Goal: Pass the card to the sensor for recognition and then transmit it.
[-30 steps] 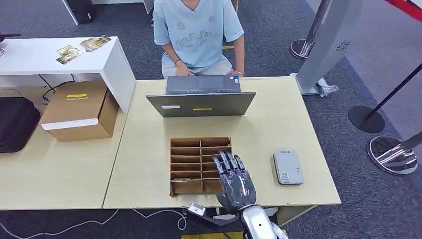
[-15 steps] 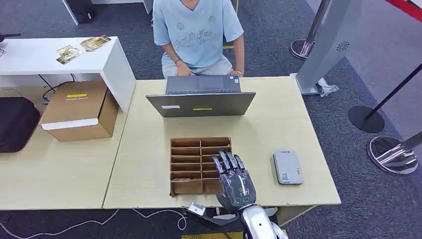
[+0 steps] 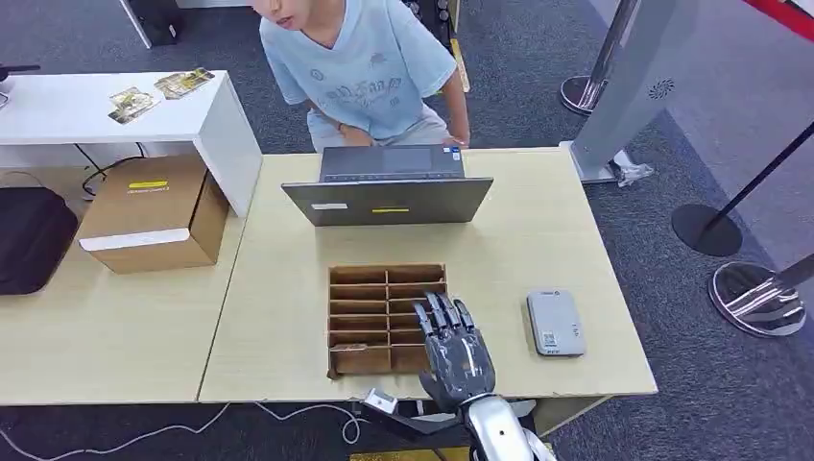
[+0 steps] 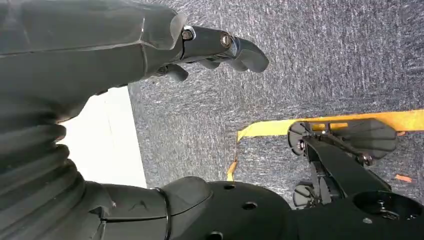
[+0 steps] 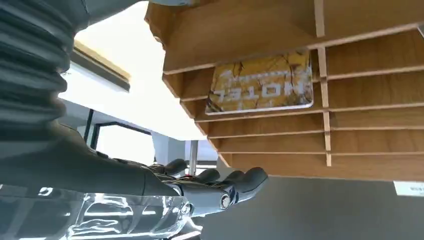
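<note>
Right hand: fingers extended, slightly apart, empty; hovers over near-right corner of brown wooden compartment tray on pale wooden table. No contact discernible.

Left hand: hangs over grey carpet, fingers loosely curled, nothing held.

Yellow printed card: stands on edge in one tray slot, long axis along slot; which slot, cannot tell.

Grey flat rectangular sensor: on table, right of tray, apart from hand.

Person in light blue shirt sits behind grey laptop.

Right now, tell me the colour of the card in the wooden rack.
Yellow-gold with a dark crackle pattern and pale lettering; the card shows best in the right wrist view.
</note>
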`<action>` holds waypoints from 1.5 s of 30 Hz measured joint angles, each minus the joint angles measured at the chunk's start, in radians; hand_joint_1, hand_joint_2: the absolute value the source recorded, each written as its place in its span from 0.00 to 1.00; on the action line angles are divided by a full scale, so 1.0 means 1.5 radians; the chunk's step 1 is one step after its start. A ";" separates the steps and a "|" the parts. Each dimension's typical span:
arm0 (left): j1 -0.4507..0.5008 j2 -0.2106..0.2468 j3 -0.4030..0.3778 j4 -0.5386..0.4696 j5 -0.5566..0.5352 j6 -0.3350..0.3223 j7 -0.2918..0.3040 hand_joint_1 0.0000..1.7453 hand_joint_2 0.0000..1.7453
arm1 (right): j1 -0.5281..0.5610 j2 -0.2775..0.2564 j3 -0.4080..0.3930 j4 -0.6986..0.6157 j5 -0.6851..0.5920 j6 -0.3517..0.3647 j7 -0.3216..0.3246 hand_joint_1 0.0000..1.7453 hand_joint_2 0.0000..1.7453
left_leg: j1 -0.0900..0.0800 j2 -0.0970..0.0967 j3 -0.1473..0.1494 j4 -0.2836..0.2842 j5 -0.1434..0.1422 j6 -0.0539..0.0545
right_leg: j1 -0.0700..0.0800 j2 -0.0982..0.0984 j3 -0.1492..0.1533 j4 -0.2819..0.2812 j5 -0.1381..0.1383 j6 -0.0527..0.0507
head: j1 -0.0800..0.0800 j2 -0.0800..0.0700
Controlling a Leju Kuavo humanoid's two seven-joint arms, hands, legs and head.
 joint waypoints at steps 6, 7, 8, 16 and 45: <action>0.000 0.000 -0.004 0.000 -0.001 0.000 0.000 0.00 1.00 | 0.000 0.000 -0.001 0.003 0.000 0.008 0.000 0.05 1.00 | 0.000 0.000 0.000 0.000 0.000 0.000 | 0.000 0.000 0.000 0.000 0.000 0.000 | 0.000 0.000; 0.000 0.000 -0.004 0.000 -0.001 0.000 0.000 0.00 1.00 | 0.000 0.000 -0.001 0.004 0.000 0.009 0.000 0.06 1.00 | 0.000 0.000 0.000 0.000 0.000 0.000 | 0.000 0.000 0.000 0.000 0.000 0.000 | 0.000 0.000; 0.000 0.000 -0.004 0.000 -0.001 0.000 0.000 0.00 1.00 | 0.000 0.000 -0.001 0.004 0.000 0.010 0.000 0.06 1.00 | 0.000 0.000 0.000 0.000 0.000 0.000 | 0.000 0.000 0.000 0.000 0.000 0.000 | 0.000 0.000; 0.000 0.000 -0.005 0.000 -0.003 0.000 0.000 0.00 1.00 | 0.000 0.000 -0.002 0.006 0.000 0.010 0.000 0.37 1.00 | 0.000 0.000 0.000 0.000 0.000 0.000 | 0.000 0.000 0.000 0.000 0.000 0.000 | 0.000 0.000; 0.001 0.000 -0.015 0.000 -0.013 -0.002 0.000 0.00 1.00 | -0.008 0.001 -0.006 0.006 0.000 0.002 -0.001 0.14 1.00 | 0.000 0.000 0.001 0.000 0.000 0.000 | 0.000 0.000 0.001 0.000 0.000 0.000 | 0.000 0.000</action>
